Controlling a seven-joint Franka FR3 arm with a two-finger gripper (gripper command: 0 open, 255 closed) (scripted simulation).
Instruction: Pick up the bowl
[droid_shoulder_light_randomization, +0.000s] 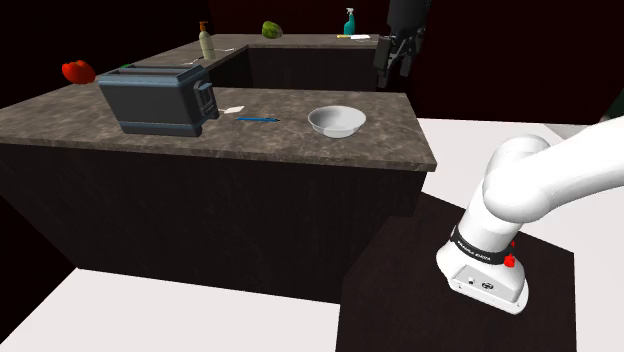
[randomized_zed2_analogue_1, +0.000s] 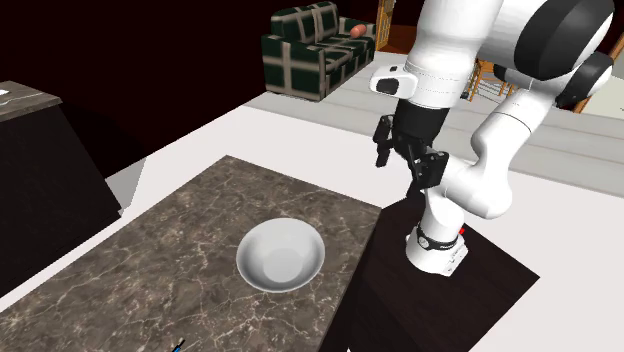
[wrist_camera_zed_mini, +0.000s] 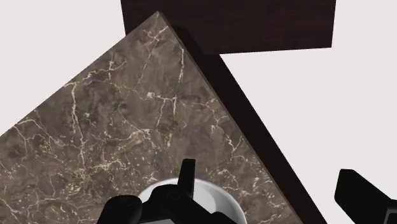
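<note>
Bowl (randomized_zed2_analogue_1: 282, 255) sits upright, mouth up, on the counter (randomized_zed2_analogue_1: 170, 280), near the end closest to the stand (randomized_zed2_analogue_1: 505, 275). That puts it within easy reach with its rim free all round. Nothing touches it: pen (droid_shoulder_light_randomization: 258, 119) and toaster (droid_shoulder_light_randomization: 160, 100) lie well apart, toward the shoulder view's left. Gripper (randomized_zed2_analogue_1: 404, 160) hangs in the air above the counter's corner, on the stand side of the bowl and not squarely over it. This reads as an approach pose, high probably to clear the counter edge. Jaws are spread wide with nothing between them. In the wrist view the bowl peeks in beside one finger (wrist_camera_zed_mini: 186, 178), apart from it. Fingers point roughly down, which suits pinching one wall at the rim, since the bowl looks too broad to straddle, though width is hard to judge from these angles. Next move calls for shifting over the rim and lowering.
</note>
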